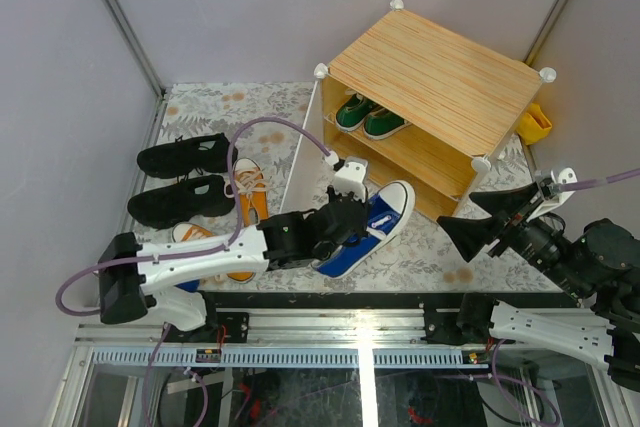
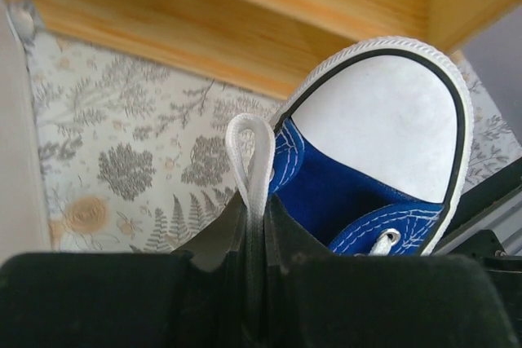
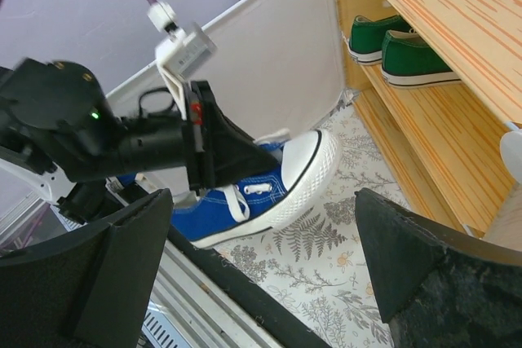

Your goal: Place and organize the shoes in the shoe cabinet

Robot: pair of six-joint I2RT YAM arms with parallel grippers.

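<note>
Black shoes (image 1: pixel 182 157), two of them, lie side by side at the left of the table (image 1: pixel 420 257). Orange sneakers (image 1: pixel 250 192) are placed just beside them, one partly hidden under the left arm. Near the centre, the left gripper (image 1: pixel 345 219) is seen with its fingers pinched narrow on the white lace (image 2: pixel 249 144) of a blue sneaker (image 1: pixel 378 227). This sneaker is positioned just in front of the shoe cabinet (image 1: pixel 430 72), toe toward its open front. Its sole is off the table. The cabinet's white door panel (image 1: pixel 300 172) is stood open. A pair of green sneakers (image 1: pixel 368 117) is set on a shelf (image 3: pixel 457 128) inside. At the right, the right gripper (image 1: pixel 482 219) is held apart from the cabinet, fingers spread wide and holding nothing.
</note>
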